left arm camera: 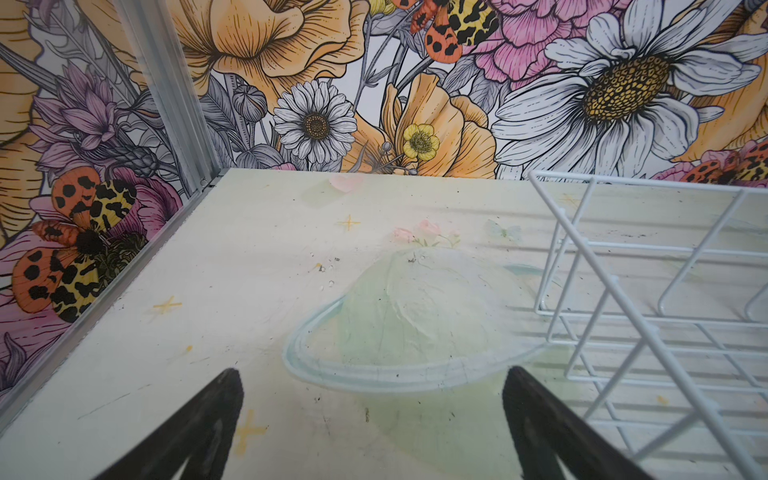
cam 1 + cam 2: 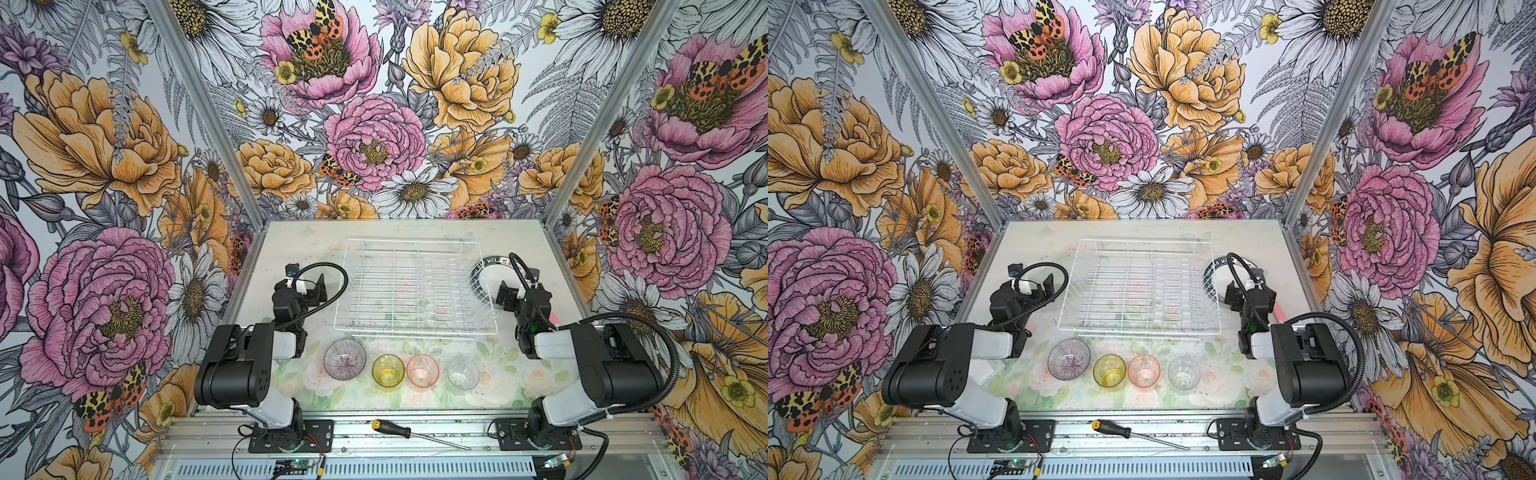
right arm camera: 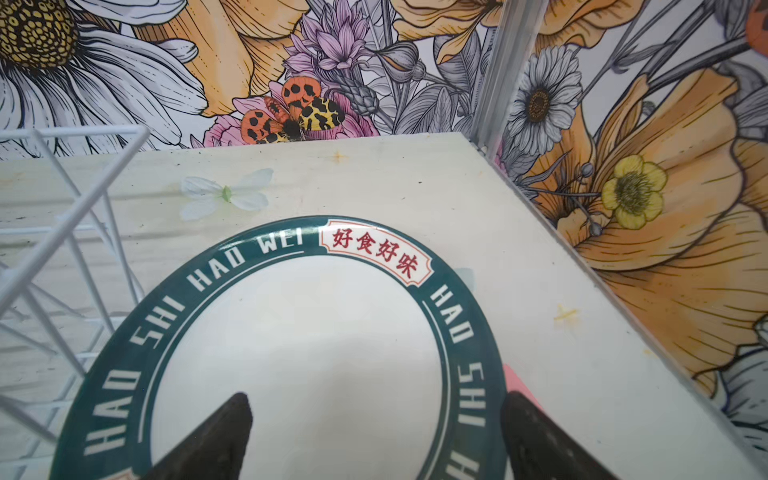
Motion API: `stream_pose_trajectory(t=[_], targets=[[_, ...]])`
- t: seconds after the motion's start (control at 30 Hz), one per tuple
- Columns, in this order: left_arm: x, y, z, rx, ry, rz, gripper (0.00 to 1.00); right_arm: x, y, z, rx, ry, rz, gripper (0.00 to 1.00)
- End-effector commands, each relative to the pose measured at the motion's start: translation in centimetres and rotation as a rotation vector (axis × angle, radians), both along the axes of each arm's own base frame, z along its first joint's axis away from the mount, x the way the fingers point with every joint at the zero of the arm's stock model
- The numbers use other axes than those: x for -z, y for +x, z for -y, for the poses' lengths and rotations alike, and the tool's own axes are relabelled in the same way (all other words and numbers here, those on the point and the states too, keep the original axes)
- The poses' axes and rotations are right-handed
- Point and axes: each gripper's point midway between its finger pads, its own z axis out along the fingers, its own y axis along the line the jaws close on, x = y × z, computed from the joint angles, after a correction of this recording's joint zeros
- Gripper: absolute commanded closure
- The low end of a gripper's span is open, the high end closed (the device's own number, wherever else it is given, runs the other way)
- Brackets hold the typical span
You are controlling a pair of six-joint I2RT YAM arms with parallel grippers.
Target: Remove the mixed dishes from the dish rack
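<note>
Found the dish rack (image 2: 394, 286) central on the worktop (image 2: 291, 241). Saw the plate (image 3: 299, 345) lying flat just right of the rack, beneath the right fingers (image 3: 232, 432), spread wide apart above it. Noted the left fingers (image 1: 216, 407) likewise apart, over the worktop beside the rack's left side. Spotted bowl (image 2: 345, 359), yellow tumbler (image 2: 388, 370), pink tumbler (image 2: 422, 370) and clear tumbler (image 2: 462, 372) in a row before the rack.

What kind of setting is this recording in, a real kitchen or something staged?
Most likely a staged robot test booth, not a kitchen: floral-print wall panels in aluminium framing, the left arm and right arm bolted to a metal rail, and a screwdriver lying on that rail.
</note>
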Motion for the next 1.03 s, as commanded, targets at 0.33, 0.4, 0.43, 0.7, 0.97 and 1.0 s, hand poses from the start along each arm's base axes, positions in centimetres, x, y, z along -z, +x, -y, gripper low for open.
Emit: stream_pose_trajectory(t=[0.33,0.4,0.43,0.7,0.97,1.0], targets=[[-0.72,-0.16,-0.02,-0.070,0.050,0.031,0.01,-2.46,1.01,0.40,0.031,-0.027,0.087,0.00],[-0.71,-0.12,0.05,-0.067,0.049,0.030,0.01,-2.39,0.95,0.40,0.031,-0.025,0.083,0.01],[-0.76,-0.06,0.08,-0.065,0.048,0.030,0.01,-2.41,0.99,0.39,0.030,-0.026,0.085,0.00],[-0.61,0.07,-0.05,-0.059,0.041,0.020,0.01,-2.43,0.97,0.42,0.032,-0.026,0.084,0.01],[-0.59,0.19,-0.17,-0.057,0.032,0.016,0.01,-2.35,0.96,0.42,0.032,-0.025,0.082,0.01],[-0.56,0.13,-0.18,-0.057,0.032,0.015,0.01,-2.47,0.97,0.40,0.031,-0.025,0.086,0.01]])
